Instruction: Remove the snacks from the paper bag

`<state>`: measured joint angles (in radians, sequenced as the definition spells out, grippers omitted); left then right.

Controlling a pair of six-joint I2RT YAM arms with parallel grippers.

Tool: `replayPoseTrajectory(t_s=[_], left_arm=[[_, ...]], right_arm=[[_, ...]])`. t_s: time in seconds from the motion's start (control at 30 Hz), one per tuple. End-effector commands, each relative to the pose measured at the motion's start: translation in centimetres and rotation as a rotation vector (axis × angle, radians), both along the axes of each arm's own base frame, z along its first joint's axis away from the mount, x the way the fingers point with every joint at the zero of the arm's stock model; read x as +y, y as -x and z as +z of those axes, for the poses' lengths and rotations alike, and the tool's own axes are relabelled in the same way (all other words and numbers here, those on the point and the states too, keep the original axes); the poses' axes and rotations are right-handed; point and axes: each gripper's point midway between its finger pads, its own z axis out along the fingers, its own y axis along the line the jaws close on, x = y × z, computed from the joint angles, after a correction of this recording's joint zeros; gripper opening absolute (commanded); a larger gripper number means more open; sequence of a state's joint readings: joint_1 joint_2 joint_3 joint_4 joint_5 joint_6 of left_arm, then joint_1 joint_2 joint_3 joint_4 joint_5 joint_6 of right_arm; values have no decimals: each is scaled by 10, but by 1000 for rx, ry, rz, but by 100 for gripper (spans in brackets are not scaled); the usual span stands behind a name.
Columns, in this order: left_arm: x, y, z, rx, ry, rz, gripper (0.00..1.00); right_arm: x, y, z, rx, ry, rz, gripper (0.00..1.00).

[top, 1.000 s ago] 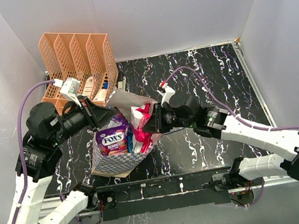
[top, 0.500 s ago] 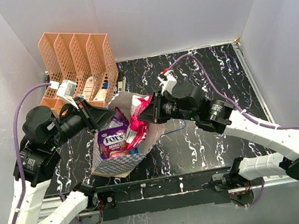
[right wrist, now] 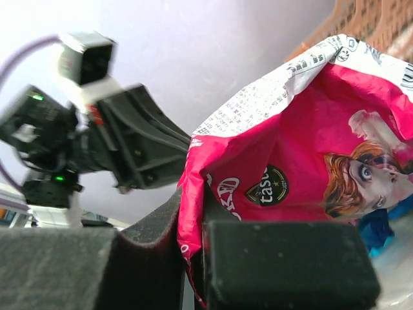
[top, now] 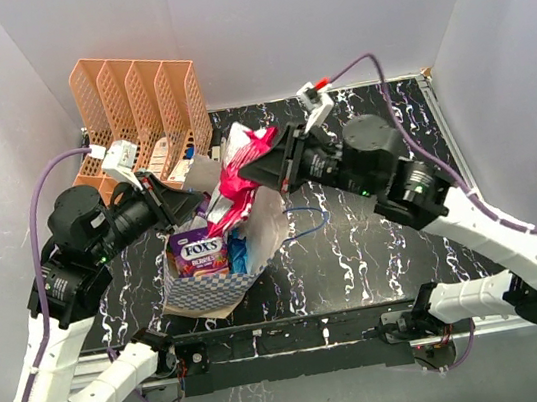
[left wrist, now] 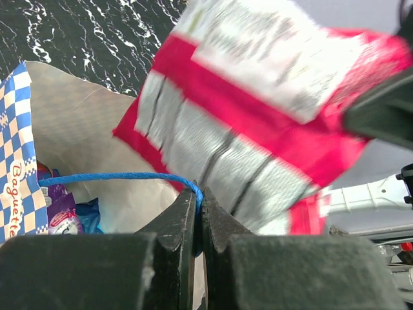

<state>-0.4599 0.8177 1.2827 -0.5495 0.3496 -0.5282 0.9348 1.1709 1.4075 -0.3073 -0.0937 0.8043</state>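
Observation:
The blue-and-white checkered paper bag (top: pixel 206 289) stands left of centre, mouth open. My left gripper (top: pixel 198 201) is shut on its blue cord handle (left wrist: pixel 116 175) at the rim. My right gripper (top: pixel 256 170) is shut on a magenta pouch (top: pixel 240 180) and holds it in the air above the bag's mouth; the pouch fills the left wrist view (left wrist: pixel 258 123) and the right wrist view (right wrist: pixel 303 174). A purple FOX'S pouch (top: pixel 201 251) and a blue pouch (top: pixel 237 254) lie inside the bag.
A peach slotted file rack (top: pixel 139 114) with small bottles stands behind the bag at the back left. The second blue cord handle (top: pixel 307 220) hangs off the bag's right side over the black marbled table (top: pixel 386 244). White walls close in both sides.
My right gripper has risen up and back with the magenta pouch, lifting it out of the bag. My left gripper has kept its hold on the handle.

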Motion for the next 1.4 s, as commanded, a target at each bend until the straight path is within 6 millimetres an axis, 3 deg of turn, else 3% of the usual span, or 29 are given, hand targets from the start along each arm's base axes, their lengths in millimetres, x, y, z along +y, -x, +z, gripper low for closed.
replayPoseTrajectory(t_s=[0.0,0.1,0.2,0.33,0.47,0.53,0.63,0.73,0.83,0.97,1.03,1.17,1.27,1.37], left_arm=[[1,1,16,-42,15,3,0],[2,0,22,-64,19,5,0],[3,1,30,-81,30,11,0],[6,2,34,-90,9,19,0],[8,2,39,-102,3,22,0],[8,2,41,-103,1,22,0],[7,0,40,-101,-9,20,0],[7,0,39,-94,-14,22,0],[8,0,40,-96,-13,23,0],[6,1,41,-94,6,16,0],[4,3,41,-86,15,8,0],[2,6,41,-80,29,-5,0],[2,8,40,-76,38,-9,0],[2,9,39,-74,40,-14,0]], right_arm=[[-55,16,118,-306,-204,-112,7],[-97,14,135,-387,-195,-261,7],[-149,-6,118,-375,-117,-521,7],[-215,-32,57,-339,101,-859,7],[-274,-43,-20,-277,392,-1173,7],[-292,-44,-54,-243,530,-1295,7],[-304,-45,-94,-221,714,-1397,7],[-300,-57,-115,-218,818,-1384,7],[-303,-88,-136,-149,904,-1333,7],[-339,-128,-189,120,927,-1235,7],[-339,-140,-208,188,904,-1149,7],[-324,-155,-217,202,885,-1017,7],[-327,-164,-234,258,1024,-964,7],[-318,-181,-262,331,1117,-852,7]])
